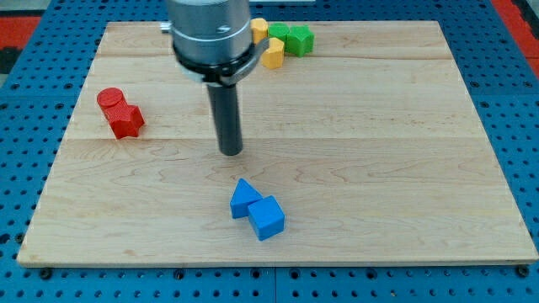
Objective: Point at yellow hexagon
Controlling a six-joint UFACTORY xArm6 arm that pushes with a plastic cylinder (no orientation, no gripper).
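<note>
Wooden board (404, 168) is seen on a blue perforated base (17, 278). No gripper is fitted — only a dark rod, nothing held. My tip (231, 153) is placed near board centre, clear of every block. The yellow hexagon (273, 52) is found at roughly 1 o'clock from the tip, well apart, near the view's top edge. It is partly hidden by the arm housing (210, 34). A second yellow block (259, 29), shape unclear, sits just above it at 11 o'clock. 2 green blocks (291, 38) are packed beside the hexagon at 2 o'clock. At 6 o'clock from the tip — a blue triangle (244, 198) touching a blue cube (268, 218). At 9 o'clock, well apart, a red cylinder (109, 99) is pressed against another red block (127, 120).
</note>
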